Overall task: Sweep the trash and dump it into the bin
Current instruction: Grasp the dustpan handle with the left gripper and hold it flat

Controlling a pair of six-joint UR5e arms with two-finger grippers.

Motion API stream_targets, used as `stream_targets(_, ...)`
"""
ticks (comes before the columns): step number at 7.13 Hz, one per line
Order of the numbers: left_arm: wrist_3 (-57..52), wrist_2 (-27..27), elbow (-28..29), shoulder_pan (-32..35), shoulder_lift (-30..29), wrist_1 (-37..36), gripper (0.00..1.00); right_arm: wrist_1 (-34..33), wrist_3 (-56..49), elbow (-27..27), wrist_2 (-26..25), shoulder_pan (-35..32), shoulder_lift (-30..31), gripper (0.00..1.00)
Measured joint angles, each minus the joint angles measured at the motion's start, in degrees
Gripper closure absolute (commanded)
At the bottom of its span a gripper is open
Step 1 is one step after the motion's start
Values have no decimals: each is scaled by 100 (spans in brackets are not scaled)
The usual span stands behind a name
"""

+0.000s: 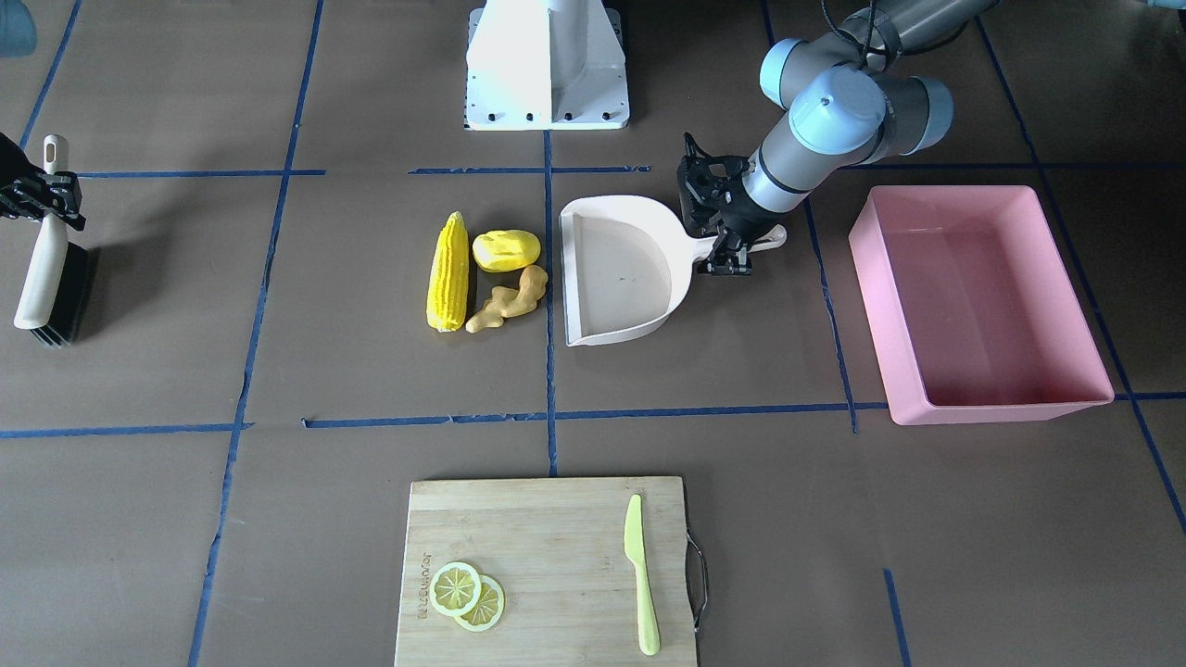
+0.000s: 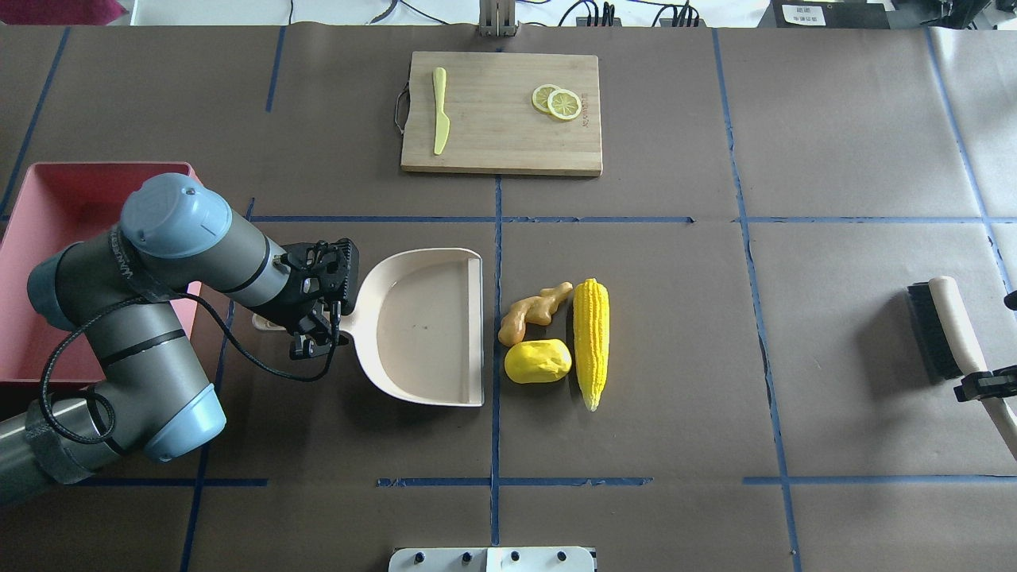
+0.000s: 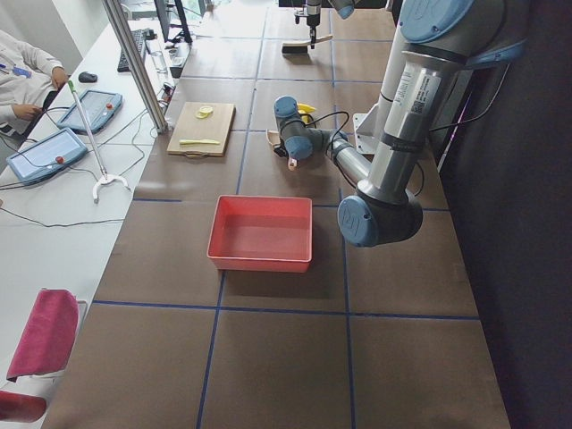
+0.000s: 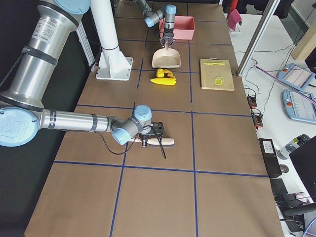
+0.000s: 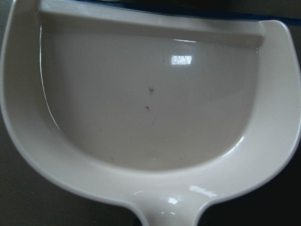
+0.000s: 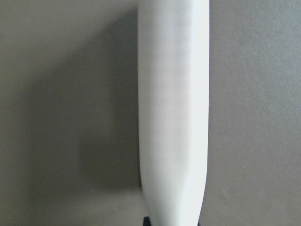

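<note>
The trash lies in a group on the table: a yellow corn cob [image 1: 448, 271] [image 2: 591, 338], a yellow oval lump [image 1: 506, 250] [image 2: 538, 361] and a tan ginger root [image 1: 510, 298] [image 2: 534, 311]. The open mouth of a cream dustpan [image 1: 616, 278] [image 2: 421, 326] [image 5: 150, 103] faces them from close by. My left gripper [image 1: 727, 243] [image 2: 318, 314] is shut on the dustpan's handle. The pink bin [image 1: 876, 287] [image 2: 71, 199] stands empty beyond that arm. My right gripper [image 1: 42, 199] [image 2: 981, 385] is shut on the white handle of a black-bristled brush [image 1: 46, 269] [image 2: 945, 318] [image 6: 174, 108], far from the trash.
A wooden cutting board [image 1: 547, 556] [image 2: 500, 119] at the operators' side carries two lemon slices [image 1: 468, 596] [image 2: 556, 101] and a lime-green knife [image 1: 641, 574] [image 2: 439, 111]. The robot's white base [image 1: 547, 65] stands at the near edge.
</note>
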State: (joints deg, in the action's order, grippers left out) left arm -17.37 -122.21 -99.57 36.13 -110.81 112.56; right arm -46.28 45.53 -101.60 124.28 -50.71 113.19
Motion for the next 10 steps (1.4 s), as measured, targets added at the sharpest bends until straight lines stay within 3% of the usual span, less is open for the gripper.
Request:
stream_targets(4, -5, 17, -329, 172, -33, -815, 98, 4, -8, 0, 8, -3, -7, 100)
stream_targets(10, -12, 203, -134, -103, -309, -862, 99, 5, 8, 1, 0, -3, 0, 100)
